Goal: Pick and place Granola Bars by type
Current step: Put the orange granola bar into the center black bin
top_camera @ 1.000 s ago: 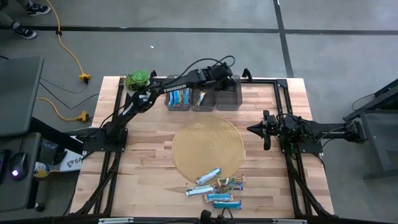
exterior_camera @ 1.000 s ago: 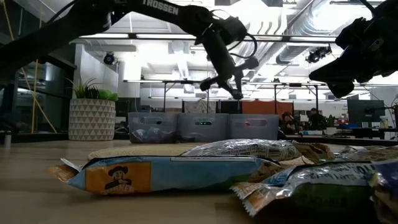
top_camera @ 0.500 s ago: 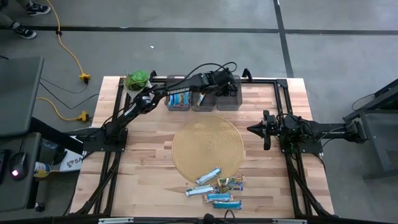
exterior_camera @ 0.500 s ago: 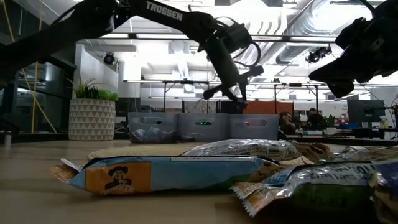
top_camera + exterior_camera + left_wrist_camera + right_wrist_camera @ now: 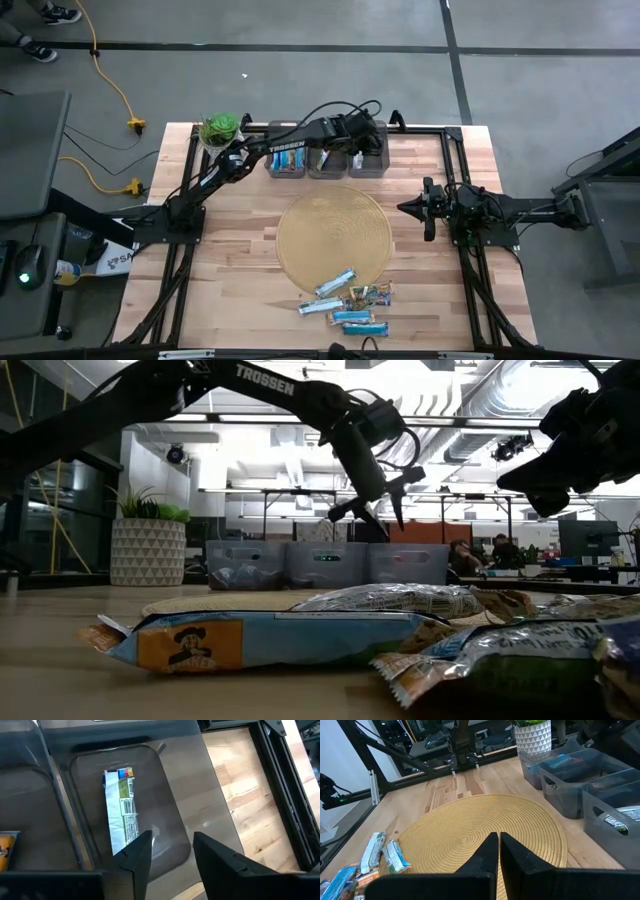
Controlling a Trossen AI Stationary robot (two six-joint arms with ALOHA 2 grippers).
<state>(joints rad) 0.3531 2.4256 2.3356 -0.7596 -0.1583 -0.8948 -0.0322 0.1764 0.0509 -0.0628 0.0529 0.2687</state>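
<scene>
**Ana:** Grey plastic bins (image 5: 328, 160), three in a row along the far edge of the desk (image 5: 240, 260). Which one is the left gripper (image 5: 358, 157) over?

**Ben:** The right-hand bin (image 5: 170, 790). Its wrist view looks straight down into it, and a white-wrapped bar (image 5: 122, 820) lies flat on the bin floor. The jaws stand apart with nothing between them, so I judge that bar is already dropped.

**Ana:** Why that bin?

**Ben:** Sorting by type, I'd say. The left-hand bin (image 5: 287, 160) holds blue-wrapped bars (image 5: 289, 156), the middle one (image 5: 327, 160) has something greenish in it, so this one takes the third kind.

**Ana:** Where are the other Granola Bars (image 5: 348, 298)?

**Ben:** In a loose heap at the near edge of the desk, just past the round woven mat (image 5: 334, 240). Some overlap. The low view is right up against them: a blue one with an orange panel (image 5: 260, 640) lies in front, a silvery one behind.

**Ana:** And the right gripper (image 5: 430, 209)?

**Ben:** Parked at the right side of the desk, beside the mat, well apart from the bars. Its jaws are pressed together on nothing, pointing across the mat. It looks to be waiting.

**Ana:** Next move?

**Ben:** Probably a lift clear of the bin wall, then back across to the heap. The overlapping wrappers could make a clean single pick awkward.
</scene>
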